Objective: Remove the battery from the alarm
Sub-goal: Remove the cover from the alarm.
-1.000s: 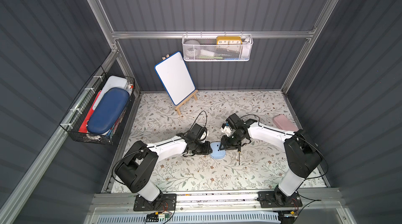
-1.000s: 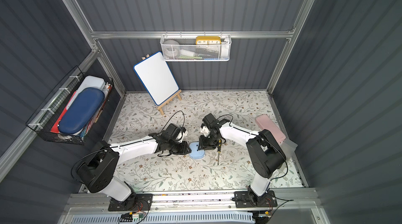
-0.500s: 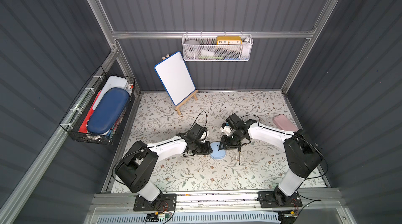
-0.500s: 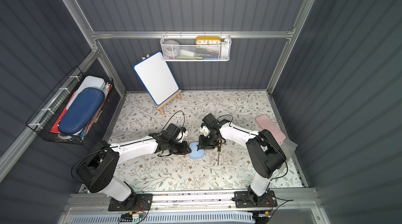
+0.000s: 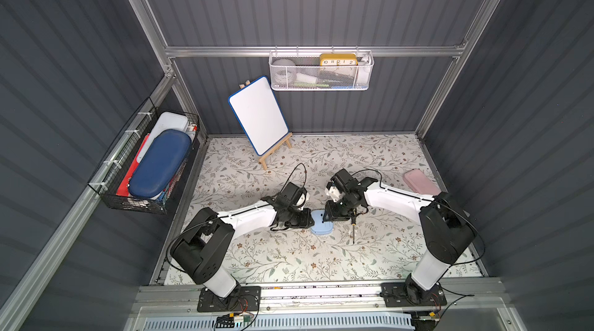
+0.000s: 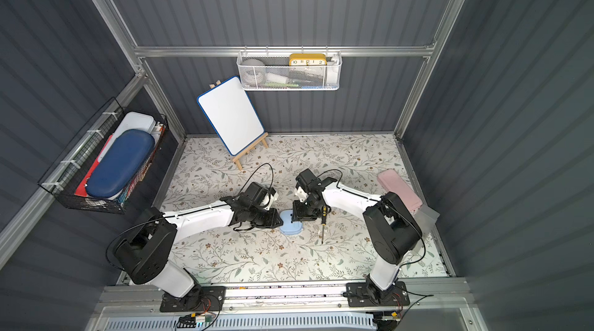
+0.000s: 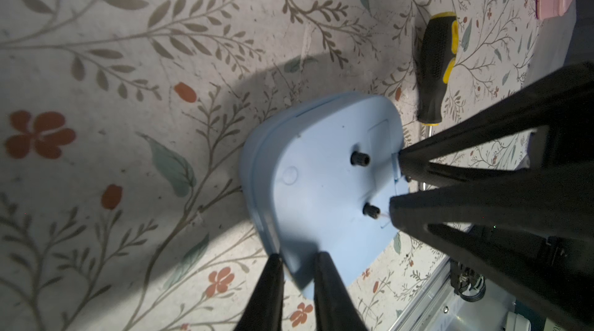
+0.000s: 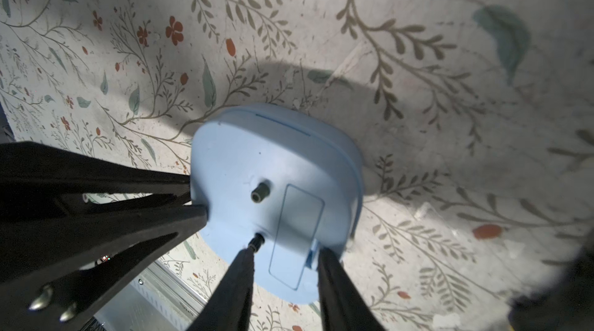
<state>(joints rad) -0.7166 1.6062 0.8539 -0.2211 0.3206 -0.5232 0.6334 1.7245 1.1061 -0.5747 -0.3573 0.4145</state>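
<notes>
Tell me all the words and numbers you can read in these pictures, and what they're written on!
"10 11 12 1 2": on the face of the yellow clock, which stands in the white wire basket on the back wall; the lower numerals are hidden by the mesh.
Print on the things in the black wire basket: too small and blurred to read.
Back of the blue alarm: no writing shows.

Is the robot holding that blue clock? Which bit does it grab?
Yes. The left gripper pinches the light-blue alarm clock by its rim. The right gripper holds nothing: its open tips only touch the clock's back beside the battery cover.
</notes>
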